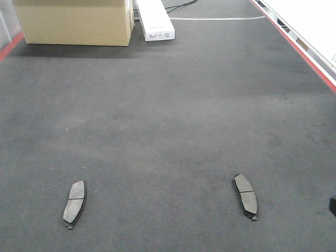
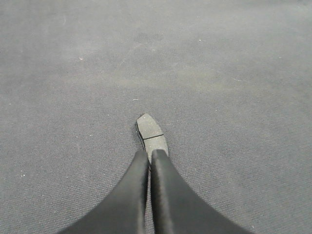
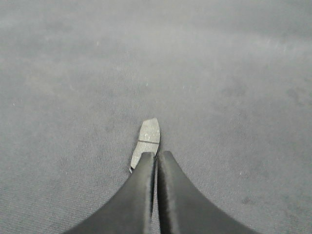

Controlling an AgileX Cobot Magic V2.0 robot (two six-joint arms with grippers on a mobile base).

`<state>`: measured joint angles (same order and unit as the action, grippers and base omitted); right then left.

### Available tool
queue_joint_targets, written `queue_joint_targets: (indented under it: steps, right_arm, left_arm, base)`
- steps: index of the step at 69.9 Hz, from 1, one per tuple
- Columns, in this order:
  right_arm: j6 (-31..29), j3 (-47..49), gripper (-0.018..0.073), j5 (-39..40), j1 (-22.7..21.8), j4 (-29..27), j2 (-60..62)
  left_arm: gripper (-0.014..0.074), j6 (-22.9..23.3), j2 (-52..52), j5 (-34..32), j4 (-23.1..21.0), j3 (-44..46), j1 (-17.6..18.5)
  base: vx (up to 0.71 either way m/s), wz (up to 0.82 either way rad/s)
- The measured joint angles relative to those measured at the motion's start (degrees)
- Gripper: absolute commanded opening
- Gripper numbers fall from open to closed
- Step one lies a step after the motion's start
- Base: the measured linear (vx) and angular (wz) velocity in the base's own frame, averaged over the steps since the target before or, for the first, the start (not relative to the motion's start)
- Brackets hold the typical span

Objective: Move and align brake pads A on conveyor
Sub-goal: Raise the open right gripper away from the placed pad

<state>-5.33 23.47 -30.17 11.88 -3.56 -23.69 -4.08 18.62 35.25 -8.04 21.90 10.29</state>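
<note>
Two brake pads A lie flat and apart on the dark grey conveyor (image 1: 168,105): one at the near left (image 1: 75,202), one at the near right (image 1: 245,196), both running roughly lengthwise along the belt. Only my right gripper shows in the front view. In the left wrist view my left gripper (image 2: 150,152) is shut with nothing in it, and a pad (image 2: 149,129) lies on the belt just past its tips, its near end hidden by the fingers. My right gripper (image 3: 157,153) is likewise shut and holds nothing, held high and well short of a pad (image 3: 147,135).
A cardboard box (image 1: 73,21) and a long white box (image 1: 155,21) stand at the far end of the belt. A red edge strip (image 1: 294,43) runs along the right side, with a pale frame beyond it. A small dark part (image 1: 333,206) of my right gripper pokes in at the right edge.
</note>
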Motion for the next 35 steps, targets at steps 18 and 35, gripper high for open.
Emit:
queue_joint_targets:
  steps: [18,35]
  right_arm:
    - [0.0,-0.3,-0.0003,1.4,0.0,0.0,3.1]
    - [0.0,-0.3,-0.0003,1.4,0.0,0.0,3.1]
  left_arm:
    - [-0.0006,0.0,0.0,0.0,0.0,0.0,0.0]
    - [-0.0006,0.0,0.0,0.0,0.0,0.0,0.0]
  base:
    - [0.0,0.0]
    - [0.0,0.0]
